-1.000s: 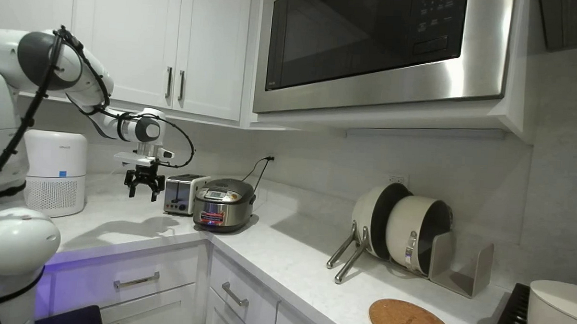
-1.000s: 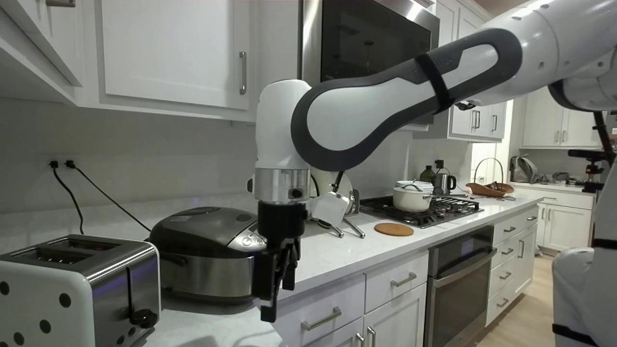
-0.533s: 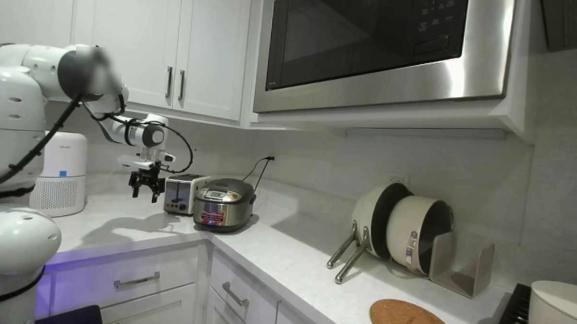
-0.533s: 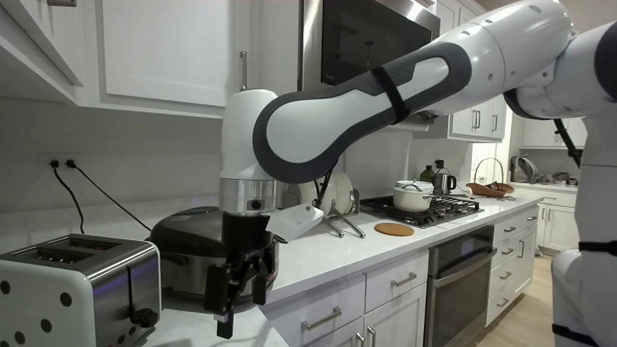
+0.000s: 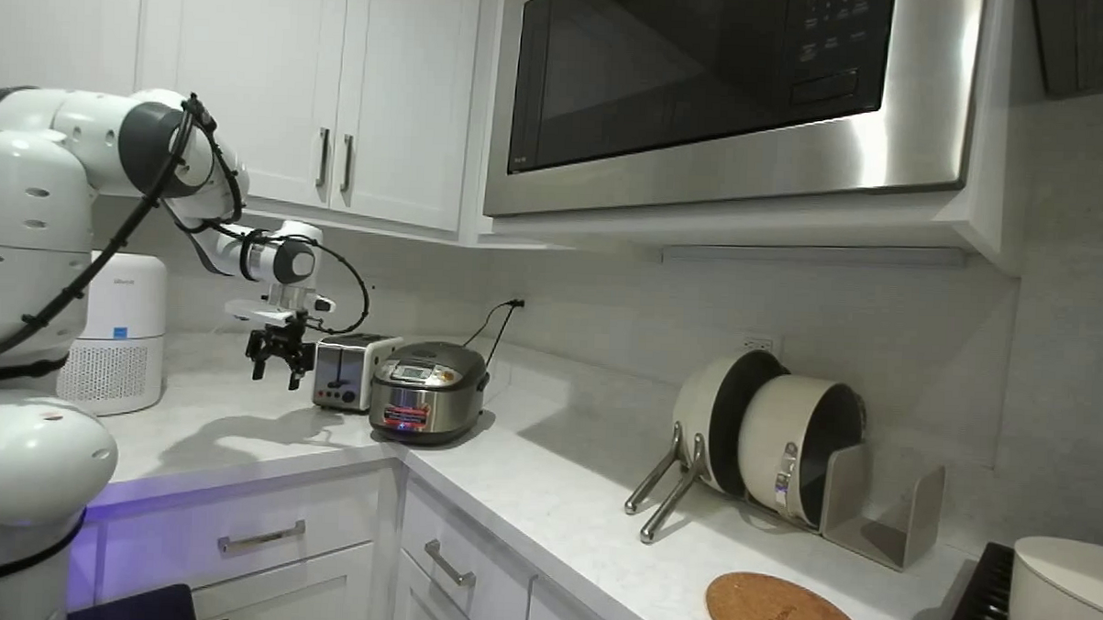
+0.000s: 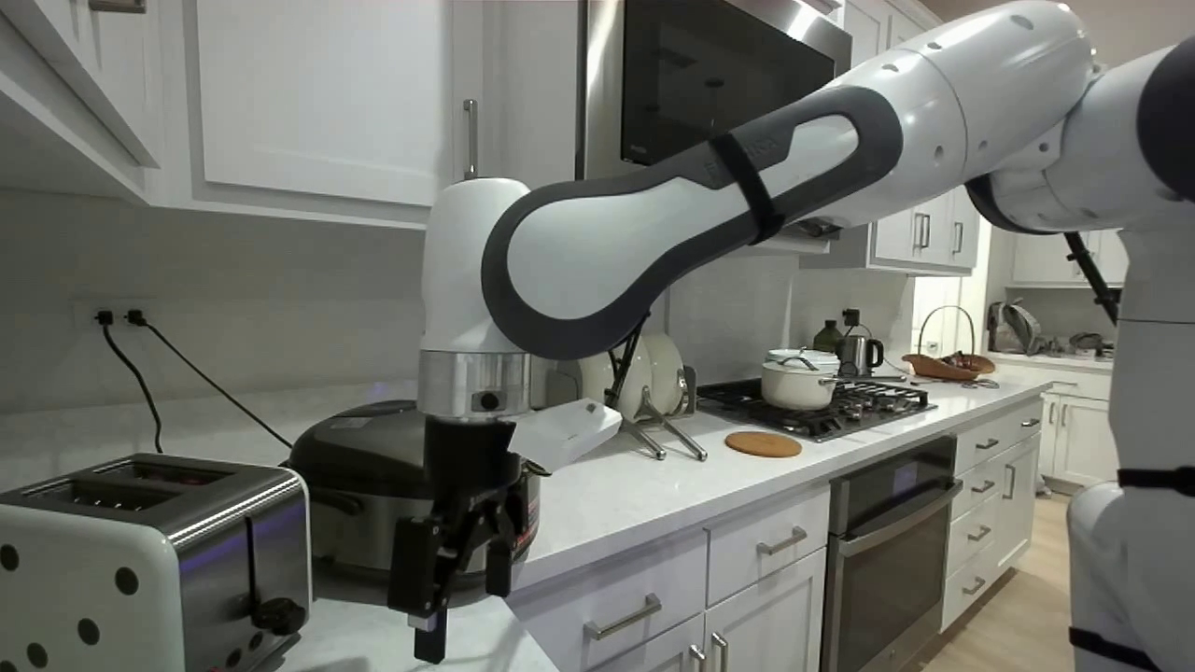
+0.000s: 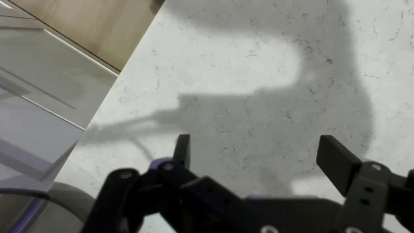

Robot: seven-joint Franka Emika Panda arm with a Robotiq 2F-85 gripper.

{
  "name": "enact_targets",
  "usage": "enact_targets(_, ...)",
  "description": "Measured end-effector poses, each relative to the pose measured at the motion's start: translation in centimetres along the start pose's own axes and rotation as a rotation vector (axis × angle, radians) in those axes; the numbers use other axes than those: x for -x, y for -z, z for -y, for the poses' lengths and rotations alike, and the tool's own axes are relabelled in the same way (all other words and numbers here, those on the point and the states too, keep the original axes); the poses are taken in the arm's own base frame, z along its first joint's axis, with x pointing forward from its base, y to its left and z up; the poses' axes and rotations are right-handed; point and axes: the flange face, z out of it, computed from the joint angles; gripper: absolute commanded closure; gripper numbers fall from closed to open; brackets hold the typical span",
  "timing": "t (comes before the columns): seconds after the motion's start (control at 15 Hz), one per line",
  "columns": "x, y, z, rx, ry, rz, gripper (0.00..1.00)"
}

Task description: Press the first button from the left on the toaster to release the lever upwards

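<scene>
Because my claw (image 7: pixel 254 145) gapes wide and empty, its spread could make me catch the lever (image 6: pixel 280 616) or a wrong button (image 6: pixel 256 641) on the toaster (image 6: pixel 159 560).

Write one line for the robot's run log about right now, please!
end effector: open, empty, above counter | toaster: not being touched | lever: down | upward release: not yet done

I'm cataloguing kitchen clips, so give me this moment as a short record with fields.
gripper: open, above the counter, apart from the toaster
lever: low on the toaster's front
buttons: below the lever, not touched by the gripper
rice cooker: beside the toaster, lid shut
pans: two, standing on edge
cork mat: flat on the counter
</scene>
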Motion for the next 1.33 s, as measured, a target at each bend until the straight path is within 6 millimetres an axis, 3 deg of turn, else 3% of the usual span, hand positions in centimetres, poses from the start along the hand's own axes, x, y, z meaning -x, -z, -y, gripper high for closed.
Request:
enact_targets(0.4, -0.6, -1.3, 1.4, -0.023, 0.037, -0.049, 0.00)
enact_targets(0.47, -0.7, -1.5, 1.8, -0.030, 0.043, -0.075, 0.08)
enact_targets(0.53, -0.8, -1.8, 2.2, -0.036, 0.051, -0.099, 0.28)
enact_targets(1.13, -1.0, -3.5, 3.6, -0.071, 0.072, -0.217, 0.97)
enact_targets(1.33, -1.1, -3.7, 3.5, -0.083, 0.069, -0.281, 1.00)
